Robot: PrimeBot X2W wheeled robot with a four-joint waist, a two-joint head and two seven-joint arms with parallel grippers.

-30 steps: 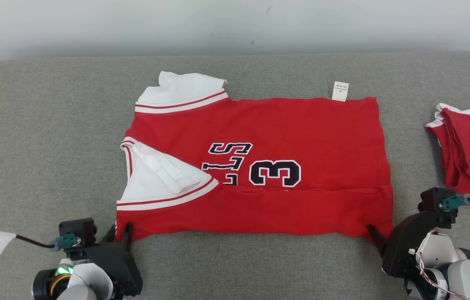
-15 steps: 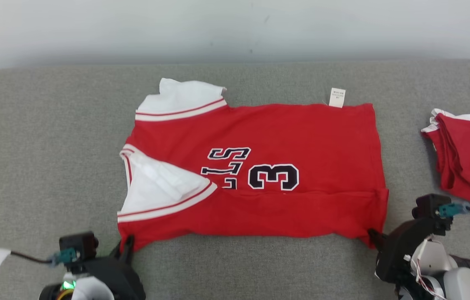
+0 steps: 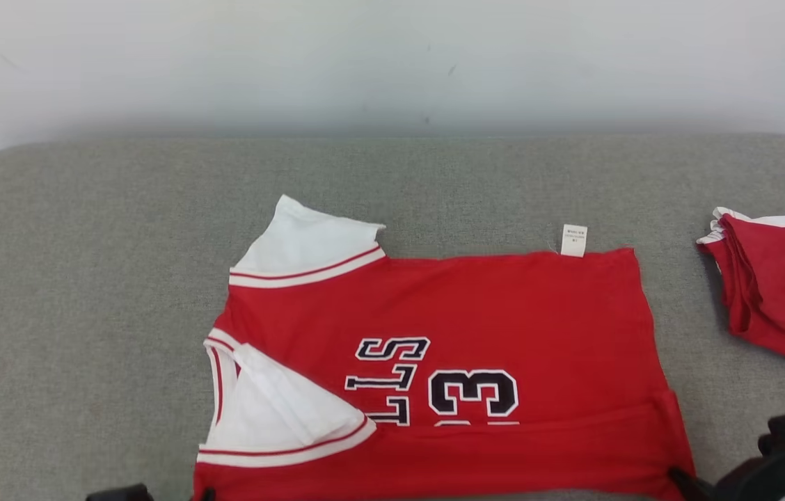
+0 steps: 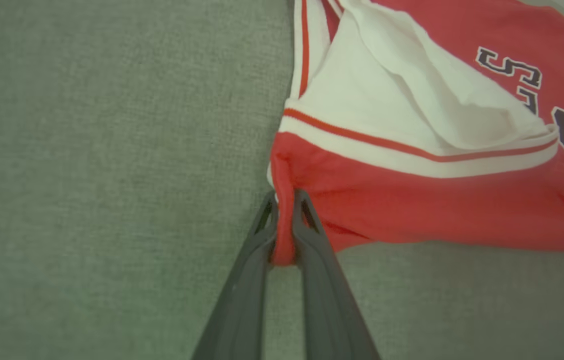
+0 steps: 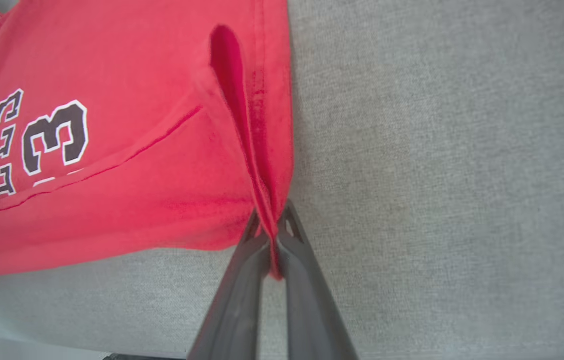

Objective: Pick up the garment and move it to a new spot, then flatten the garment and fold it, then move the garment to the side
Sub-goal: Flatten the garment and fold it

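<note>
The garment (image 3: 504, 313) is a red jersey with white sleeves and a dark "3", lying flat on the grey padded surface (image 3: 121, 243), its near long edge folded over. In the left wrist view my left gripper (image 4: 285, 200) is shut on the jersey's (image 4: 437, 210) near corner below the white sleeve (image 4: 387, 100), red cloth bunched between the fingers. My right gripper (image 5: 270, 215) is shut on the hem corner of the jersey (image 5: 137, 60), pinching a raised fold. In the head view the right gripper (image 3: 678, 478) shows at the lower right corner of the cloth.
Another folded red and white garment (image 3: 782, 278) lies at the right edge of the surface. A white label (image 3: 574, 240) sticks out from the jersey's far edge. A pale wall (image 3: 365, 56) stands behind the surface's rounded far edge.
Both grippers have shut on the jersey's near corners. The head camera has moved, so the whole scene sits lower in the picture and the arms have mostly left it.
</note>
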